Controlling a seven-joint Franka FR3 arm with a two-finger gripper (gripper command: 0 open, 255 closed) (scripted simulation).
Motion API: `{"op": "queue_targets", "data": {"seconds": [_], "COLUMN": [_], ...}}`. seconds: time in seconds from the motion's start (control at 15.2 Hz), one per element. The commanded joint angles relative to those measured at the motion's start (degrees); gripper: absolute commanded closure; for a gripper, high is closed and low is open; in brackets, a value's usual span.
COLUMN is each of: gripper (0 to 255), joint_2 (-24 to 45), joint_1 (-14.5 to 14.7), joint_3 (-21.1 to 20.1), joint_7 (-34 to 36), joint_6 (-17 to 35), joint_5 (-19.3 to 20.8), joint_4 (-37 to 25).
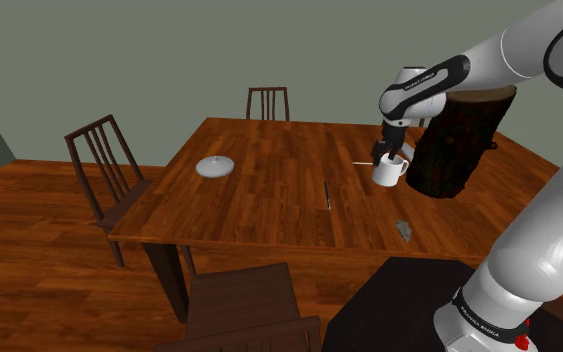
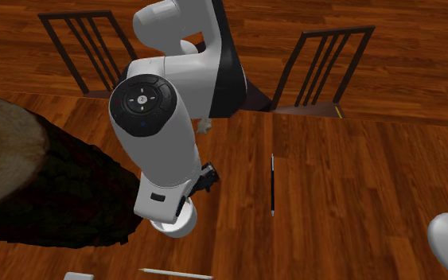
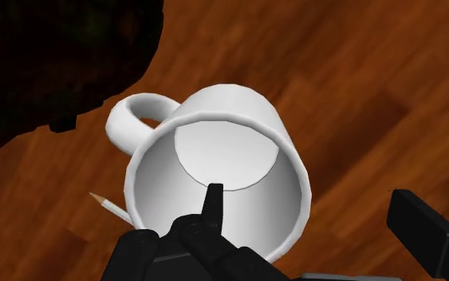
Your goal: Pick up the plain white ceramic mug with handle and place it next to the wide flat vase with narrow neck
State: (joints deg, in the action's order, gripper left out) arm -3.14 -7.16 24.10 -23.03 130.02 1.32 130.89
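With jaws spread astride one wall of the white mug (image 3: 224, 150), pinching nothing yet; just beside the dark stump (image 1: 464, 140) toward one table (image 1: 269, 210) end. Seemingly mid-grasp: calls for closing, then lifting toward the flat vase (image 1: 214, 167).

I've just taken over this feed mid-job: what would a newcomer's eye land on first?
The white mug at the shoulder view's right, with the black hand over it, fingers open, one inside the rim and one outside. Close beside it stands a big dark tree stump. Across the wooden table, toward that view's left, lies a low white vase.
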Motion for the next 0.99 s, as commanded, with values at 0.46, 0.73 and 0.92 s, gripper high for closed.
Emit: {"op": "queue_targets", "data": {"seconds": [0.46,0.73,0.92], "gripper": [0,0,255], "joint_2": [3.93,3.93,3.92], "joint_1": [-0.02,-0.02,-0.02], "joint_3": [0.18,0.18,0.18], "joint_7": [-1.62,-1.62,-1.61], "joint_6": [4.99,4.99,4.98], "joint_5": [-2.11,-2.11,-2.11], "joint_4": [1.35,1.34,1.35]}}
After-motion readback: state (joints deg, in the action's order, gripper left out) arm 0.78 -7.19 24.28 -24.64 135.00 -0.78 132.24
